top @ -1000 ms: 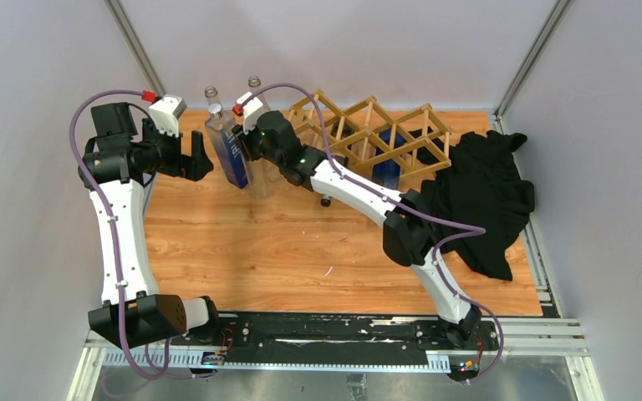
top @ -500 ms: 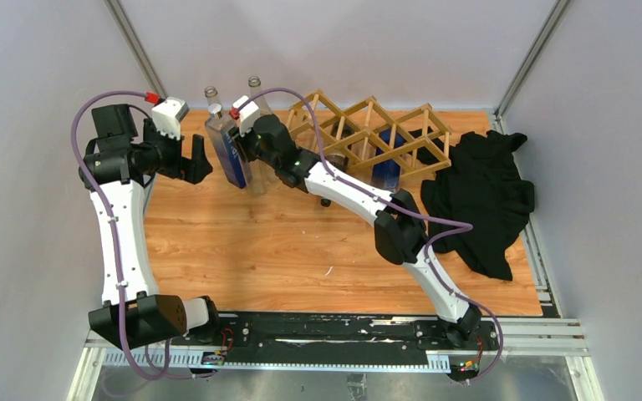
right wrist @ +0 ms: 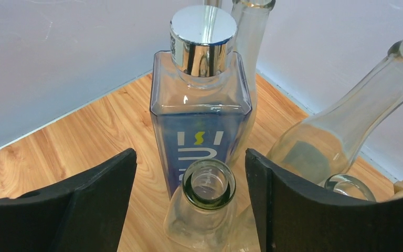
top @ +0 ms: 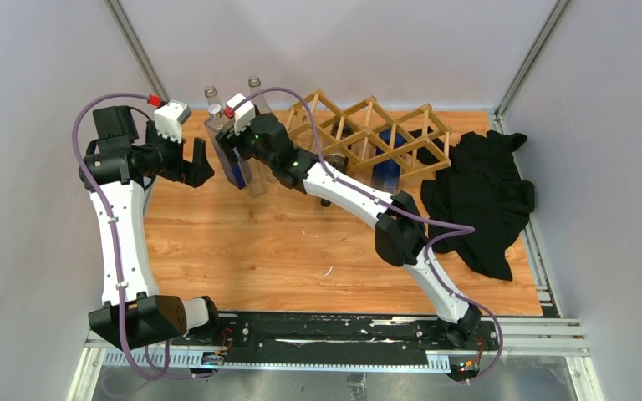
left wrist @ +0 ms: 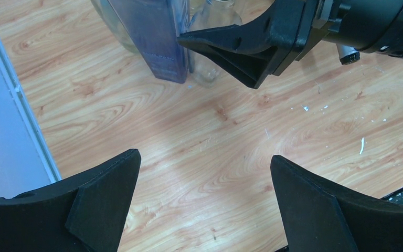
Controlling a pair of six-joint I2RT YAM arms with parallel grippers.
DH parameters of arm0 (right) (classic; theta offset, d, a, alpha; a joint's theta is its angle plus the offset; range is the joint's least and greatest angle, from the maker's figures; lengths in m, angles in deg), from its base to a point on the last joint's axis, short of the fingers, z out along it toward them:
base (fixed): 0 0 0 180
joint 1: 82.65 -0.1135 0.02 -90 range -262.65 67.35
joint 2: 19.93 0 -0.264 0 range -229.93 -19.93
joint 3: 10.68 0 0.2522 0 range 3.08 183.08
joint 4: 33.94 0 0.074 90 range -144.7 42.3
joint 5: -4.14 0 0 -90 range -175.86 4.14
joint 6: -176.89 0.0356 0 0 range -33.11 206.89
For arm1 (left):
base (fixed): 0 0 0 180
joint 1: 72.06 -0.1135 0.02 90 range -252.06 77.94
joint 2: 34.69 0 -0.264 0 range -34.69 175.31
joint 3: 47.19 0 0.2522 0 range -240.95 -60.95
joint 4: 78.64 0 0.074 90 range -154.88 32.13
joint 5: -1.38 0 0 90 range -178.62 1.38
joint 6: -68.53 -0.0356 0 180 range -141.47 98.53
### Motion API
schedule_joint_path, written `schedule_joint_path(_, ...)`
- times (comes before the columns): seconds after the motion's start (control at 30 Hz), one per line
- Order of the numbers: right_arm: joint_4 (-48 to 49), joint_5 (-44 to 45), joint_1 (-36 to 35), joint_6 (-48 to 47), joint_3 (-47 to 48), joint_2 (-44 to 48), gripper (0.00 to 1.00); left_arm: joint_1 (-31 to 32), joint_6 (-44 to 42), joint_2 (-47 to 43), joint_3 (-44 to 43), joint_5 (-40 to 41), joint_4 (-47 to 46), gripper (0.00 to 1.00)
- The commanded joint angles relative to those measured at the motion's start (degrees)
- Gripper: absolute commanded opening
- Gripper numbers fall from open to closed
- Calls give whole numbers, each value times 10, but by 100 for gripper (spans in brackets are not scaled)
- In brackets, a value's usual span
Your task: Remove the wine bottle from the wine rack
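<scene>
A clear glass wine bottle [right wrist: 208, 184] stands upright on the wooden table, left of the wine rack [top: 384, 134], with its open mouth up. My right gripper [right wrist: 190, 160] is open around its neck, with a gap on each side. In the top view the right gripper [top: 241, 150] sits over this bottle [top: 256, 182], beside a square blue bottle [top: 232, 163]. My left gripper [left wrist: 204, 163] is open and holds nothing. It hangs over bare table just left of the bottles [top: 196, 163].
The square blue bottle [right wrist: 199, 115] with a silver cap stands just behind the clear one. More clear bottles [right wrist: 336, 136] lean or stand close by at the right. A dark blue bottle [top: 387, 171] lies in the rack. A black cloth [top: 485, 196] lies at the right.
The right gripper's jaws have opened off the clear bottle's neck, and that arm has shifted slightly left. The left arm has barely moved.
</scene>
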Motion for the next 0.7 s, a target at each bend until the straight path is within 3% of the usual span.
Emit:
schedule_joint_path(0.0,6,2,-10,-6,10,54,79,-5,-12,-15,-16,-13,22,100)
schedule_joint_path(0.17,-10,18,-16,14,-66,140,80,-4,-23,-19,-11,-15,34,100)
schedule_joint_path(0.3,-85,77,-16,65,-143,234,90,-4,-42,-27,5,-23,39,100)
schedule_joint_path(0.53,-207,224,-12,150,-364,398,94,-5,-61,-31,34,-29,47,100)
schedule_joint_path(0.67,-224,232,8,222,-482,450,96,-5,-65,-39,43,-35,51,100)
